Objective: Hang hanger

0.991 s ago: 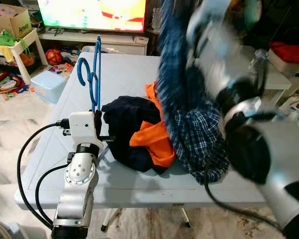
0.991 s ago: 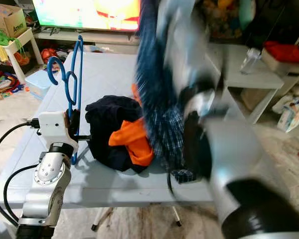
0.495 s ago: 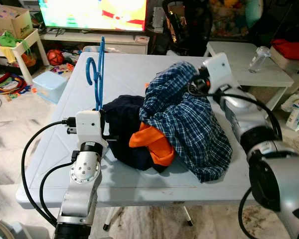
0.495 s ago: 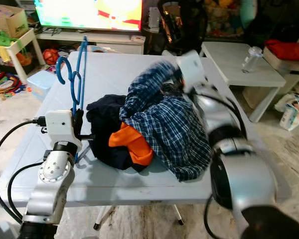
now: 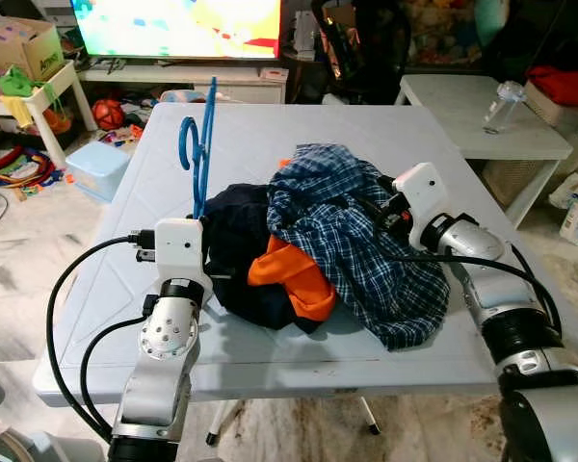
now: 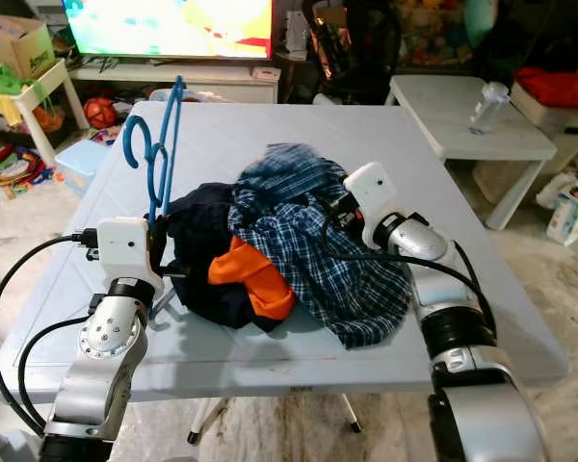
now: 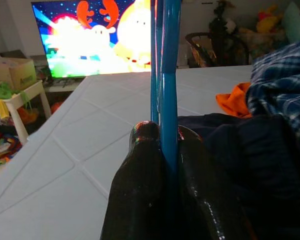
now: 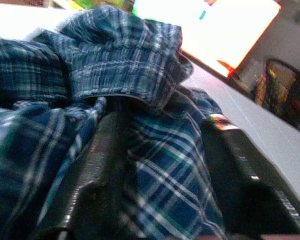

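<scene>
**Hanger held upright at table's left side; right claw in the plaid shirt**

Surface: pale blue-white folding table (image 5: 270,144), panelled top, mostly bare beyond the laundry heap at its centre. Heap consists of a dark navy garment (image 5: 246,241), an orange garment (image 5: 291,279) and a blue plaid shirt (image 5: 366,245) draped over the right half, one edge reaching toward the table's front.

Left gripper (image 7: 162,142): fingers pinched together on the blue hanger (image 5: 200,140), which stands upright just left of the heap, hook uppermost. In the left wrist view the blue bars run straight up from between the two black fingers (image 7: 140,190).

Right gripper (image 8: 160,150): spread wide, lying on the plaid shirt, with cloth bunched between the two fingers (image 8: 97,175); I cannot tell if it grips any.

Room: a lit television (image 5: 178,24) on a low white stand behind the table; white shelf with a cardboard box (image 5: 24,43) at far left; toys and a light blue tub (image 5: 94,166) on the marbled floor. White side table (image 5: 482,115) to the right carries a clear bottle (image 5: 501,104).
</scene>
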You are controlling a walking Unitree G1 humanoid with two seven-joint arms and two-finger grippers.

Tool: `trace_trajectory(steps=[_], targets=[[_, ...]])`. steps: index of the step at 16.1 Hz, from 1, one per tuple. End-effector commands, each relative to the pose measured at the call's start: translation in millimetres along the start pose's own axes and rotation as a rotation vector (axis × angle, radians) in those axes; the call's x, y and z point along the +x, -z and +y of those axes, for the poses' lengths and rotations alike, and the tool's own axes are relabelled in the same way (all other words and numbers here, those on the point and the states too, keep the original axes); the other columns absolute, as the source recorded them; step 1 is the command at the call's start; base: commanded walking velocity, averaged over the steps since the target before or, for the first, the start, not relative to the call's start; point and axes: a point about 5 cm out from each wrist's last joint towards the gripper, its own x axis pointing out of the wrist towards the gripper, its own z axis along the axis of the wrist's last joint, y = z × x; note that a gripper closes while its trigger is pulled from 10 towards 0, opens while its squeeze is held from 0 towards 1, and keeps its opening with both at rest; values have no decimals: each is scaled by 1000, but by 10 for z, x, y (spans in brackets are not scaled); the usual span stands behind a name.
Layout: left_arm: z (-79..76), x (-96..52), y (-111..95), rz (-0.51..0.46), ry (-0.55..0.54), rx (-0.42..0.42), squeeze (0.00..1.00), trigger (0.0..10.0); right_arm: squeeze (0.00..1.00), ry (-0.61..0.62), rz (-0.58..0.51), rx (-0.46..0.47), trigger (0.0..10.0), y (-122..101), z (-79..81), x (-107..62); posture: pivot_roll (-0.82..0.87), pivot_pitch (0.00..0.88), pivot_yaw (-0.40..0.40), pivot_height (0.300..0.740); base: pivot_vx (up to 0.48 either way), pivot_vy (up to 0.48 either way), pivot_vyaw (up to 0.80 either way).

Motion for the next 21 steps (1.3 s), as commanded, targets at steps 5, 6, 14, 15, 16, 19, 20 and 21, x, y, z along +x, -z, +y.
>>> trace_trajectory(steps=[5, 6, 14, 15, 16, 19, 20, 21], targets=[[-8, -25, -88, -33, -29, 11, 0, 10000, 1000, 58, -165, 82, 10000, -396, -269, -263, 73, 58, -37, 740, 0, 0, 0], [-22, -47, -73, -22, -20, 1, 0, 10000, 1000, 108, -195, 117, 10000, -428, -303, -315, 69, 58, -35, 740, 0, 0, 0], [-117, 4, -73, -19, 29, 36, 0, 10000, 859, 273, -231, 414, 10000, -301, 139, -178, 49, 70, -23, 740, 0, 0, 0], [-123, 6, -71, -19, 38, 38, 0, 10000, 235, 261, -234, 421, 10000, -313, 171, -160, 49, 70, -22, 740, 0, 0, 0], [-129, 8, -69, -17, 39, 33, 0, 10000, 0, 260, -234, 421, 10000, -319, 189, -144, 49, 69, -20, 740, 0, 0, 0], [-154, 20, -79, -17, 46, 47, 0, 10000, 0, 229, -190, 454, 10000, -327, 300, -124, 55, 62, -22, 740, -165, 0, 0], [-158, 20, -74, -16, 47, 49, 0, 10000, 0, 232, -189, 454, 10000, -323, 300, -123, 56, 60, -23, 740, -281, 0, 0], [-167, 19, -68, -17, 49, 46, 0, 10000, 0, 234, -183, 470, 10000, -310, 298, -120, 57, 58, -25, 740, -289, 0, 0]])
